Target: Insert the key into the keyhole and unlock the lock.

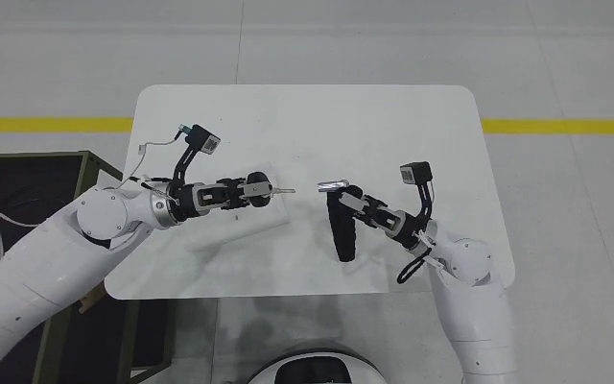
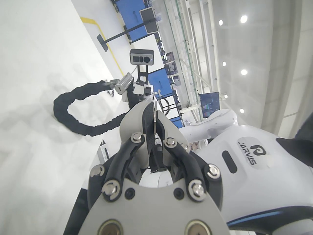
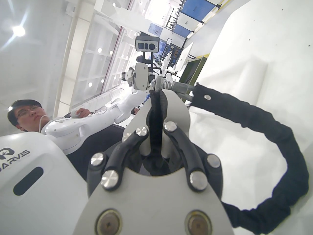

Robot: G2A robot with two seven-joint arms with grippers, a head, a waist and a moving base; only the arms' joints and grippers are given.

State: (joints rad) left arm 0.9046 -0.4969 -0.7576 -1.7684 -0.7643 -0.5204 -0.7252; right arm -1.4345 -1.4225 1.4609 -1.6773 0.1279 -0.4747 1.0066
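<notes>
Key [image 1: 284, 191] juts from the left pincer [image 1: 265, 189] over the left-centre part of the white counter [image 1: 403, 125], its slim metal blade pointing rightward at the lock [image 1: 336, 189]. The left pincer is narrow, both fingers pressed flat against the key's head. In the left wrist view the key [image 2: 155, 122] shows as a thin metal edge squeezed between the dark ribbed pads [image 2: 148, 119].

Right of the blade's tip comes a small gap of bare counter, then the lock's metal cylinder [image 1: 333, 184], so key and lock are near each other but apart. Seen from the left wrist, the cylinder [image 2: 124, 83] lies tilted, with its flat end [image 2: 119, 88] turned toward the key.

Just behind the cylinder sits the right pincer [image 1: 345, 195], also narrow and clamped on the lock. In the right wrist view its fingers [image 3: 171, 103] are drawn together, and the cylinder [image 3: 179, 88] sticks out sideways beyond their tips.

From the cylinder a black fabric-sleeved cable [image 1: 345, 235] runs toward the counter's near edge. It forms a wide loop in both wrist views [image 2: 71, 116] [image 3: 288, 147]. The low bend of the loop hangs above the counter surface, and the cylinder end is held up off it.
</notes>
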